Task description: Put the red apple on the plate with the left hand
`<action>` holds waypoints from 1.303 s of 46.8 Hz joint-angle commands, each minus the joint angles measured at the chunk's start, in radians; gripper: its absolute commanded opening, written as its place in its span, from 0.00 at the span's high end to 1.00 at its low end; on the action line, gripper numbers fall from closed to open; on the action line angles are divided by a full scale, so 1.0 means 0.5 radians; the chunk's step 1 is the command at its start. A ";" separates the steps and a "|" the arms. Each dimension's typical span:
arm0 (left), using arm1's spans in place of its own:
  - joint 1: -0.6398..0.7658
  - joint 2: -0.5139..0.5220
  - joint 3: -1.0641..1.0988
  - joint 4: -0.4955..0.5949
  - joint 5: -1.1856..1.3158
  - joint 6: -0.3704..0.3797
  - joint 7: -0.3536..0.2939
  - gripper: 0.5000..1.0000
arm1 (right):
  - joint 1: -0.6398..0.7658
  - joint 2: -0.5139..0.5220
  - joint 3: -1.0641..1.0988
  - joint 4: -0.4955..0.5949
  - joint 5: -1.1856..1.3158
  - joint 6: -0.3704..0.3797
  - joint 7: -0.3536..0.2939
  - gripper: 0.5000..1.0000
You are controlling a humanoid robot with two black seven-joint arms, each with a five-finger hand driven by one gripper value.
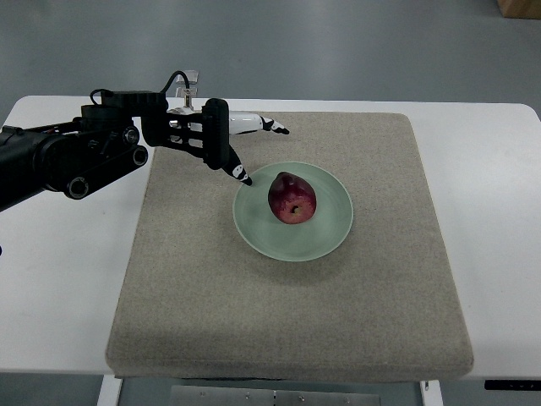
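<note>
A red apple (292, 199) lies on the pale green plate (331, 227) near the middle of the mat. My left hand (245, 148) hovers just up and left of the plate, its arm reaching in from the left edge. The fingers (243, 176) are spread and hold nothing; one fingertip points toward the plate's left rim, another toward the right. A small gap separates the hand from the apple. The right arm does not show.
The plate rests on a beige mat (287, 321) covering most of the white table (59, 288). Grey floor lies beyond the table's far edge. A brown box corner (520, 7) shows at the top right.
</note>
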 commanded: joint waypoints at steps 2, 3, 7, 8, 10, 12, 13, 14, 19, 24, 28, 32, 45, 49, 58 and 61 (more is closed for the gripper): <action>0.005 -0.003 -0.074 0.125 -0.038 0.050 -0.001 0.02 | 0.000 0.000 0.000 -0.002 0.000 0.000 0.000 0.07; 0.005 -0.006 -0.095 0.146 -0.056 0.066 -0.001 0.02 | 0.000 0.000 0.000 0.001 0.000 0.000 0.000 0.07; 0.008 -0.009 -0.142 0.214 -0.185 0.124 -0.001 0.02 | 0.000 0.000 0.003 0.001 0.000 0.000 0.000 0.07; 0.008 -0.009 -0.142 0.226 -0.231 0.136 -0.001 0.02 | 0.000 0.000 0.000 -0.002 0.000 0.000 0.000 0.07; 0.008 -0.009 -0.139 0.247 -0.323 0.167 0.003 0.02 | 0.000 0.000 0.000 0.001 0.000 0.000 0.000 0.07; 0.011 -0.009 -0.120 0.281 -0.412 0.197 0.003 0.02 | 0.000 0.000 0.000 -0.002 0.000 0.000 0.000 0.08; 0.011 -0.009 -0.117 0.300 -0.446 0.207 0.003 0.02 | 0.000 0.000 0.000 0.001 0.000 0.000 0.000 0.07; 0.011 -0.012 -0.114 0.318 -0.476 0.216 0.003 0.02 | 0.000 0.000 0.000 0.001 0.000 0.000 0.000 0.07; 0.011 -0.021 -0.120 0.422 -0.575 0.253 0.003 0.02 | 0.000 0.000 0.000 0.001 0.000 0.000 0.000 0.07; 0.011 -0.037 -0.139 0.493 -0.706 0.280 0.006 0.02 | 0.000 0.000 0.000 0.001 0.000 0.000 0.000 0.07; 0.011 -0.043 -0.135 0.545 -0.872 0.299 0.021 0.02 | 0.000 0.000 0.000 -0.002 0.000 0.000 0.000 0.07; 0.017 -0.046 -0.135 0.616 -1.041 0.308 0.042 0.02 | 0.000 0.000 0.000 -0.002 0.000 0.000 0.000 0.07; 0.035 -0.260 -0.139 0.944 -1.752 0.415 0.251 0.02 | 0.000 0.000 0.000 0.001 0.000 0.000 0.000 0.07; 0.035 -0.303 -0.142 0.993 -1.958 0.474 0.294 0.02 | 0.000 0.000 0.003 -0.002 0.000 0.000 0.000 0.07; 0.054 -0.377 -0.142 1.103 -2.510 0.520 0.328 0.02 | 0.000 0.000 0.000 -0.002 0.000 0.000 0.000 0.07; 0.072 -0.377 -0.145 1.125 -2.605 0.480 0.325 0.02 | 0.000 0.000 0.000 -0.002 0.000 0.000 0.000 0.07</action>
